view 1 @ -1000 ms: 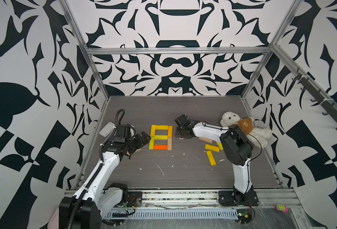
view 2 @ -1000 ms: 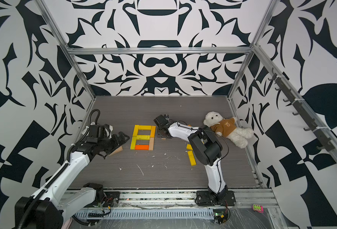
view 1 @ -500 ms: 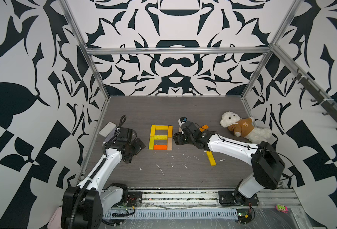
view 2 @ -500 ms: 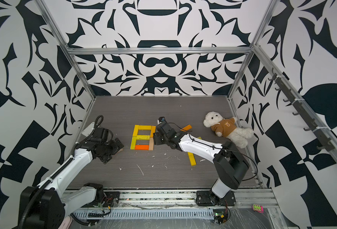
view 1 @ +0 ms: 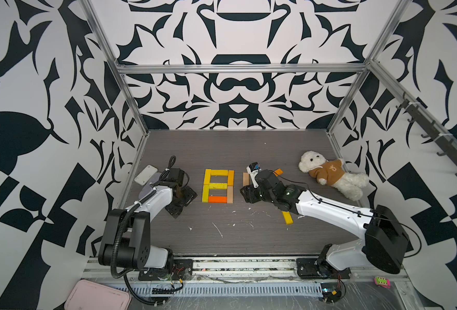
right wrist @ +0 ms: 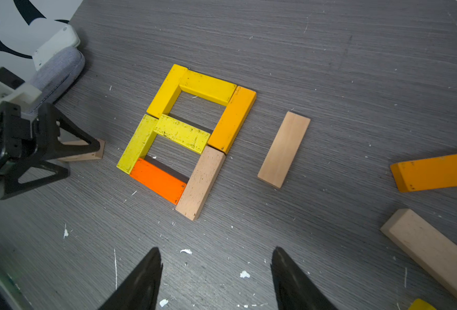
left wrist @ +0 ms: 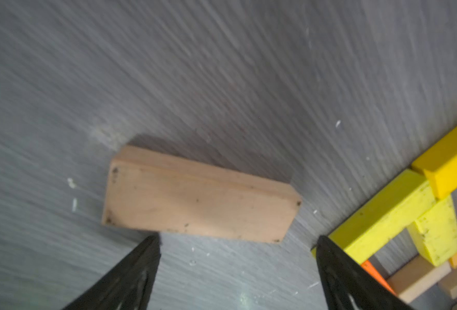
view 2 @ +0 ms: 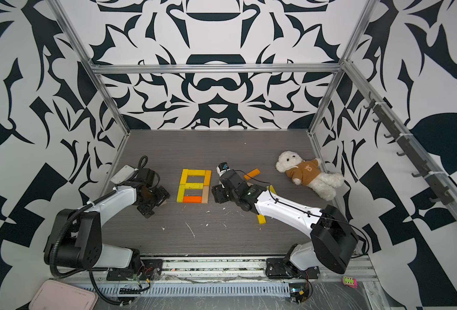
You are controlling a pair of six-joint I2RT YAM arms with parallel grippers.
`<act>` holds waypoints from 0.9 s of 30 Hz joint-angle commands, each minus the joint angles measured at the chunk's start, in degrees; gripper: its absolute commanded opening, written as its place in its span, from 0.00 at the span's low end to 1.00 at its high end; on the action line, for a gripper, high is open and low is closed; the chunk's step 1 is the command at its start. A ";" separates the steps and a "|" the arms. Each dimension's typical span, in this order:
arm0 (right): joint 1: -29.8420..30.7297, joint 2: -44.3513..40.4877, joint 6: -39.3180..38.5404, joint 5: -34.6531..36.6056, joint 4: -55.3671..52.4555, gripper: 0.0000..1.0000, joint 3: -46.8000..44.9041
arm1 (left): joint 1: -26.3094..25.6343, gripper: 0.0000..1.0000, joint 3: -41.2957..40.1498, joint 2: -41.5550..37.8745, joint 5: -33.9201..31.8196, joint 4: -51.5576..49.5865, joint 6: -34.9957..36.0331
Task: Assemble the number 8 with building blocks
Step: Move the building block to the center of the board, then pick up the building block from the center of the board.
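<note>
**Item: figure 8** [view 1: 218, 185]. Seven building blocks lie flat mid-table: four yellow, one amber, one orange block [right wrist: 157, 180] at the foot, one tan block [right wrist: 200, 182] at the lower right. Both loops look closed.

**Adjacent:** a spare tan plank [right wrist: 283, 149] lies just right of the figure, apart from it. A second loose tan plank [left wrist: 199, 194] lies to its left.

**Left gripper** [left wrist: 238, 239]: jaws spread wide and empty, the loose plank ahead of the tips.

**Right gripper** [right wrist: 216, 249]: jaws parted, empty, raised to the right of the figure.

**Handling:** if the left plank is to be taken, the jaws should straddle its narrow width. One finger sits close to the yellow edge, so it should keep clear.

**Change:** a second ago the right arm stood folded, its gripper by the upper half; now it is stretched out, the gripper higher. The figure is unchanged.
</note>
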 commanded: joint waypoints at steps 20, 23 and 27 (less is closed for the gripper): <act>0.26 -4.09 -0.12 4.56 -2.42 0.67 -2.73 | 3.60 0.47 3.85 9.66 0.39 2.88 7.86; 0.24 -5.00 -0.03 4.85 -2.69 0.67 -3.24 | 3.51 0.44 3.29 9.47 0.40 2.97 8.61; 0.24 -5.97 0.41 5.25 -2.78 0.67 -3.95 | 2.21 0.41 3.17 9.04 -0.50 2.41 10.13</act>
